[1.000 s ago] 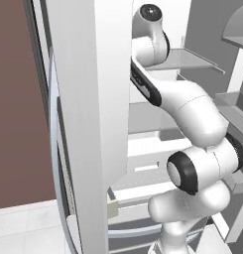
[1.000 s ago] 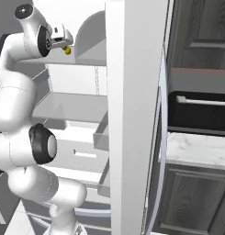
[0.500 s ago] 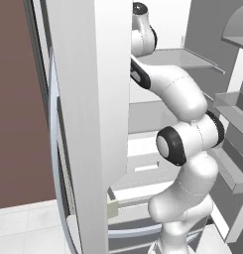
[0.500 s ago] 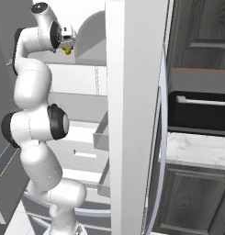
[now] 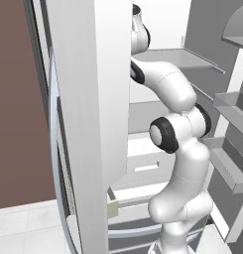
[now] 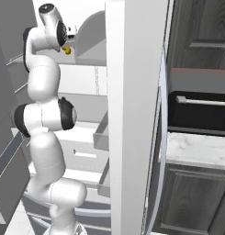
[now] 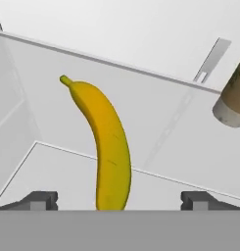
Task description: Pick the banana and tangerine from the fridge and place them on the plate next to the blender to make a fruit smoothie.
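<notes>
End effector (image 7: 116, 198) spread wide above the near end of the banana (image 7: 106, 144) lying on the white fridge shelf (image 7: 190, 147), risking a rolling miss if closed off-centre, or a knock against the coffee cup (image 7: 232, 100) nearby.

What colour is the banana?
Yellow, shading orange down the middle, with a greenish stem tip. The banana shows best in the hand view.
</notes>
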Motion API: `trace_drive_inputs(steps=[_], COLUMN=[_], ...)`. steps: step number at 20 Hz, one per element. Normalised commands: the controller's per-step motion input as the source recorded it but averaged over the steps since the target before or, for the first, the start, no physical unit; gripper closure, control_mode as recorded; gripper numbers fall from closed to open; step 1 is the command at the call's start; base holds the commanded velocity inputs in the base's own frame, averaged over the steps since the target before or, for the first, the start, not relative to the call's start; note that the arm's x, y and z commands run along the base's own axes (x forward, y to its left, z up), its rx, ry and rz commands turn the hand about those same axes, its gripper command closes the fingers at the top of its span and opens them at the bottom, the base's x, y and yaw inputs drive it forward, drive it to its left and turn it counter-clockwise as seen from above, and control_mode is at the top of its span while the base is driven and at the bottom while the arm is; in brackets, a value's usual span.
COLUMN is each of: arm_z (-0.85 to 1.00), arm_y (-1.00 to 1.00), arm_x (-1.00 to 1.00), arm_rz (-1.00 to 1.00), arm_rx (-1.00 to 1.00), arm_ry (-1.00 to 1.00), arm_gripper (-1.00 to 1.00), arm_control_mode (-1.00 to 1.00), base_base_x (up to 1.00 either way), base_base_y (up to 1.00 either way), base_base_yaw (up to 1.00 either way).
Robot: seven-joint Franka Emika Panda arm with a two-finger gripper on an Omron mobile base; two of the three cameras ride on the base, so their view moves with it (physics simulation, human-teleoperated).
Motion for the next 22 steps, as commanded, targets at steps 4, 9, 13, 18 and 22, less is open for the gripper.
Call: trace_drive_inputs(steps=[4,9,13,18,22], arm_z=[-0.27,-0.31,-0.51,-0.51,-0.49], arm_y=[0.15,0.25,0.07,0.0,0.0], arm_x=[0.47,0.3,0.04,0.0,0.0], arm_rz=[0.0,0.0,0.0,0.0,0.0], arm_rx=[0.0,0.0,0.0,0.0,0.0], arm_ry=[0.0,0.0,0.03,0.01,0.01], arm_gripper=[-1.0,-1.0,1.0,1.0,1.0], arm_control_mode=[-1.0,-1.0,-1.0,-1.0,-1.0], base_base_x=[0.0,0.0,0.0,0.0,0.0], base_base_y=[0.0,0.0,0.0,0.0,0.0], base_base_yaw=[0.0,0.0,0.0,0.0,0.0])
